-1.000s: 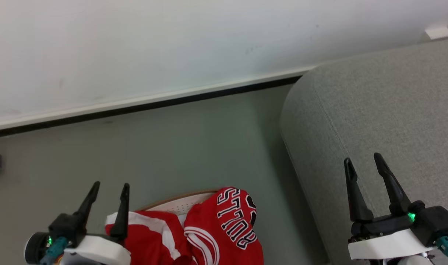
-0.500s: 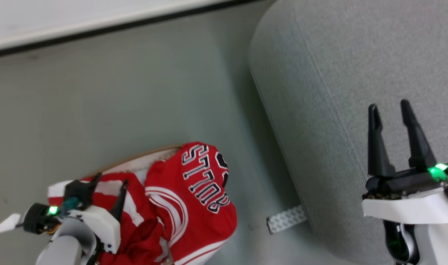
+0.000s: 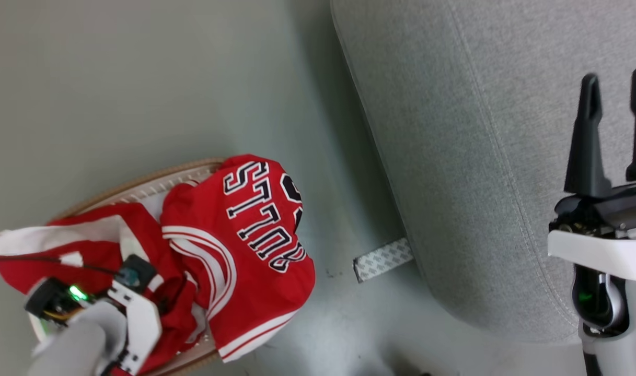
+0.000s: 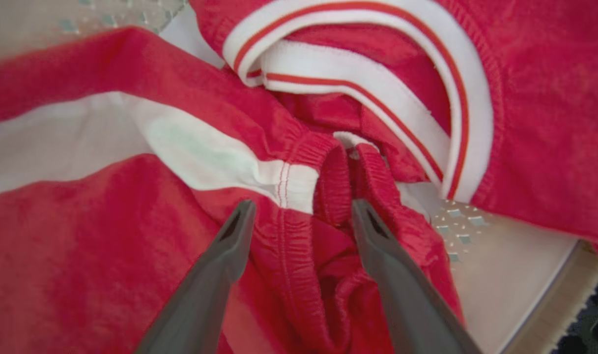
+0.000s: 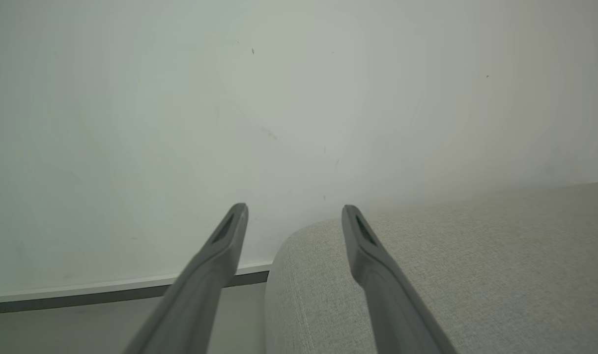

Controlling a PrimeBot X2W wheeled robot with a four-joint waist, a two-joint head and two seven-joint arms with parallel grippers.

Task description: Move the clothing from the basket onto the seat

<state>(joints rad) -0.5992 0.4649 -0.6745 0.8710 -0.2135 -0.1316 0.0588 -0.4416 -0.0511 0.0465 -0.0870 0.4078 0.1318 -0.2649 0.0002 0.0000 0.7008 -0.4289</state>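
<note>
Left wrist view puts your left gripper [image 4: 302, 214] right down in the clothing. Its two fingers [image 4: 215, 280] are spread wide, one on each side of the bunched elastic waistband of the red shorts [image 4: 107, 236], and nothing is pinched between them. You cannot tell from this angle whether the tips press the cloth or sit just above it. A broad white band crosses the shorts to the left of the fingers. Just past the waistband lies the red jersey [image 4: 539, 123], with its white-and-red striped trim curling round.

Both garments are in the basket [image 4: 500, 265], whose perforated cream wall and brown rim show at the lower right of that view. On the head view the jersey drapes over the basket's right side with its black-and-white block letters facing up, while the shorts spill over the left edge. The basket stands on the grey-green floor [image 3: 114, 78], near the seat [image 3: 480, 156] but not touching it. A pale patterned strip [image 3: 383, 259] lies on the floor between them, reaching the seat's foot.

Your right gripper [image 3: 614, 78] hangs over the seat, well apart from the basket, with its fingers parted and empty. On the right wrist view they frame the seat's rounded corner, with the white wall [image 5: 279, 98] and its baseboard [image 5: 82, 290] beyond.
</note>
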